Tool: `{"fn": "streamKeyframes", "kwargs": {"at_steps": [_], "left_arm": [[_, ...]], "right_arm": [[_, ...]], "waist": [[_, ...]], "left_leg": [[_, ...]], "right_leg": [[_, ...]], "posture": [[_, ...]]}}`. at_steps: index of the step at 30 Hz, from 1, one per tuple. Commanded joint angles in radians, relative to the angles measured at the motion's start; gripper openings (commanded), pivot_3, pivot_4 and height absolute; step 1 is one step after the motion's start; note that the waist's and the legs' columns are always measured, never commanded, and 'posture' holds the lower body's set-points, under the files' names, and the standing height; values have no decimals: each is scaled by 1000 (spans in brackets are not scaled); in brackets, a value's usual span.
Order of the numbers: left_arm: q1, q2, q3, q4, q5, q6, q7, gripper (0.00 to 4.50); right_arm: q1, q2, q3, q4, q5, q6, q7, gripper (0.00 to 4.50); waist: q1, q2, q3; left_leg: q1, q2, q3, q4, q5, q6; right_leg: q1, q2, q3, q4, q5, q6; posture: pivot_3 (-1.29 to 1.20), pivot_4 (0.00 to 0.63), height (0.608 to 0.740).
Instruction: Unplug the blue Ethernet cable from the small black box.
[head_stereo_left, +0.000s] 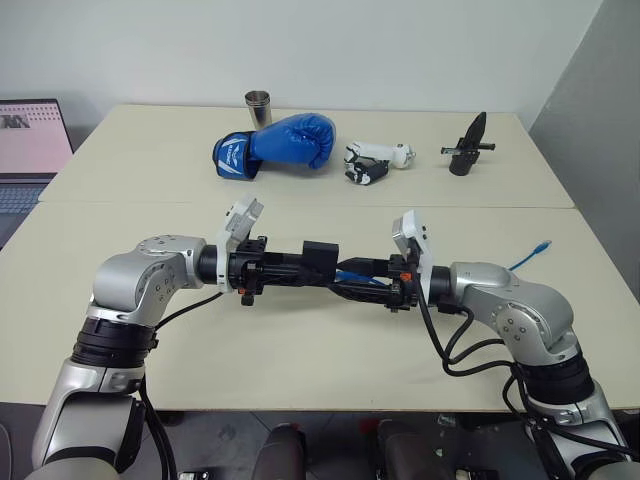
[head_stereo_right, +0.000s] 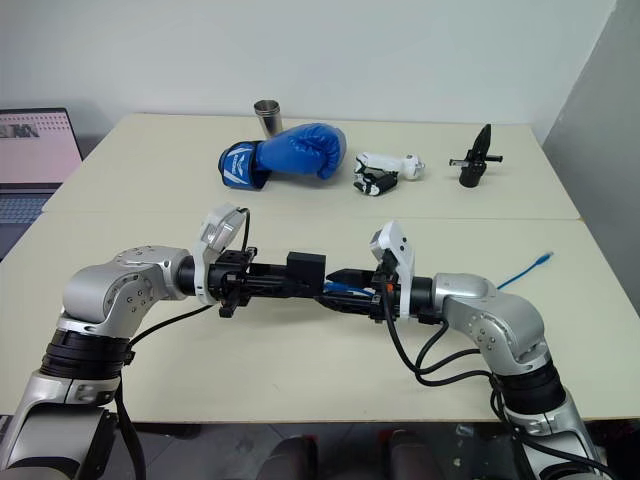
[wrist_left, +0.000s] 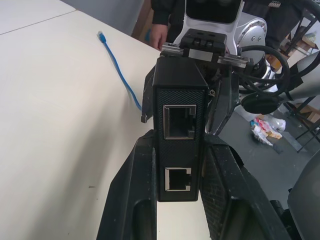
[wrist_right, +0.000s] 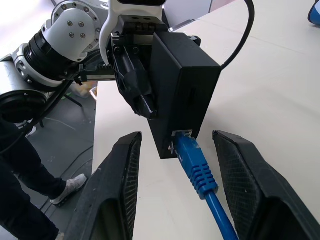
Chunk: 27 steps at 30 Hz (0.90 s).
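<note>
Here the small black box (wrist_right: 182, 95) is held above the table (head_stereo_left: 300, 360) at centre, clamped in the left gripper (wrist_left: 172, 185).
The blue Ethernet cable (wrist_right: 197, 167) is plugged into the box; the right gripper (wrist_right: 177, 200), at its 3 o'clock, is spread open around the plug, untouching.

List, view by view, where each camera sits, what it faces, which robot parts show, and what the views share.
Left eye: on the head, facing forward and down over the table; both arms show, the small black box between them.
Right eye: beside it, same scene.
Left wrist: along the left gripper, shut on the box; the right arm shows beyond.
Right wrist: along the right gripper, fingers apart around the blue Ethernet cable, still plugged in; the left arm shows beyond.
Shared: every view has the box and cable.
</note>
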Motion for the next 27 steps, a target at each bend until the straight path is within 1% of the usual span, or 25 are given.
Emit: {"fn": "streamKeyframes", "kwargs": {"at_steps": [1, 16, 18, 19, 20, 22, 26, 27], "left_arm": [[-12, 6, 16, -31, -4, -13, -6, 792], [-7, 5, 17, -36, -5, -11, -1, 792], [-7, 5, 16, -37, -5, -11, -1, 792], [-7, 6, 16, -37, -4, -11, -2, 792], [-7, 6, 15, -37, -4, -12, -3, 792], [-5, 9, 14, -38, -3, -12, -6, 792], [-2, 12, 15, -37, -1, -14, -9, 792], [-2, 12, 16, -37, -1, -14, -9, 792]], "right_arm": [[-12, 3, -31, -14, 36, 12, 2, 2381], [-11, -13, -43, -4, 53, 28, 11, 2381], [-12, -12, -45, -2, 54, 29, 10, 2020], [-12, -12, -47, -1, 56, 30, 10, 2007], [-13, -12, -48, 0, 56, 31, 11, 1702], [-13, -12, -50, 1, 58, 32, 15, 1371], [-14, -15, -51, 0, 64, 39, 26, 355], [-14, -16, -50, 0, 64, 39, 28, 190]], "waist": [[0, 0, 0], [0, 0, 0], [0, 0, 0], [0, 0, 0], [0, 0, 0], [0, 0, 0], [0, 0, 0], [0, 0, 0]], "left_leg": [[0, 0, 0, 0, 0, 0], [0, 0, 0, 0, 0, 0], [0, 0, 0, 0, 0, 0], [0, 0, 0, 0, 0, 0], [0, 0, 0, 0, 0, 0], [0, 0, 0, 0, 0, 0], [0, 0, 0, 0, 0, 0], [-1, 0, 0, 0, 0, 0]], "right_leg": [[0, 0, 0, 0, 0, 0], [0, 0, 0, 0, 0, 0], [0, 0, 0, 0, 0, 0], [0, 0, 0, 0, 0, 0], [0, 0, 0, 0, 0, 0], [0, 0, 0, 0, 0, 0], [-1, 0, 0, 0, 0, 0], [-1, 0, 0, 0, 0, 0]], "posture": [[0, 150, 740], [0, 150, 740], [0, 150, 740], [0, 150, 740], [0, 150, 740], [0, 150, 740], [0, 150, 740], [0, 150, 740]]}}
